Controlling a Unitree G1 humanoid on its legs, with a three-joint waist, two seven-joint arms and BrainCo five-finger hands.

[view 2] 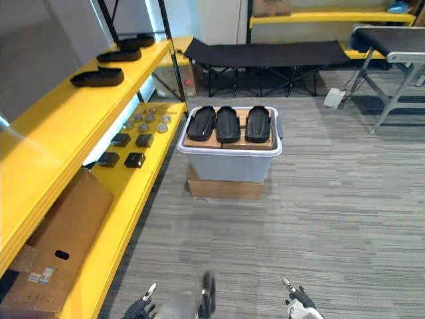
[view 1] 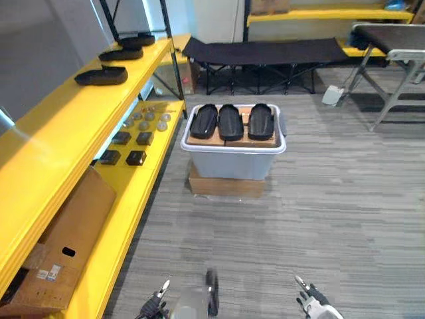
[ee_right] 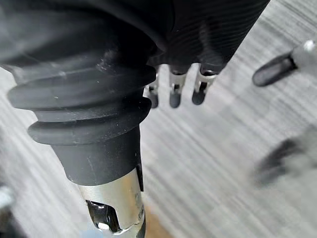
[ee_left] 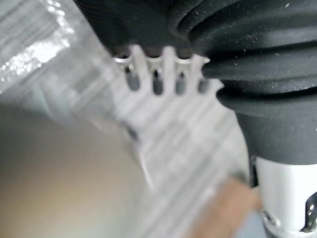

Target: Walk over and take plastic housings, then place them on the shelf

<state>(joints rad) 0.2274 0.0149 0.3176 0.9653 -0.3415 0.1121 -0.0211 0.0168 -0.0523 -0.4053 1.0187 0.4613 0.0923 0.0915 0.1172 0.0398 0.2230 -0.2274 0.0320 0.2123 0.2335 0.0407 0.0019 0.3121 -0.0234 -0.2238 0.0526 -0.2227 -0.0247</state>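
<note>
Three black plastic housings (view 1: 230,122) lie side by side on top of a grey bin (view 1: 232,163), which stands on a flat cardboard box (view 1: 226,187) in the middle of the floor. Three more black housings (view 1: 101,76) rest in a row on the top board of the yellow shelf (view 1: 60,143) along the left. My left hand (view 1: 155,306) and right hand (view 1: 312,304) hang low at the near edge, well short of the bin. Both hold nothing. The left hand's fingers (ee_left: 157,82) and the right hand's fingers (ee_right: 174,94) are straight over the carpet.
The lower yellow board carries small black boxes (view 1: 136,158), round discs (view 1: 149,118) and a large cardboard box (view 1: 63,249). A black folding cot (view 1: 265,50) stands behind the bin. A grey metal-legged table (view 1: 392,63) stands at the far right.
</note>
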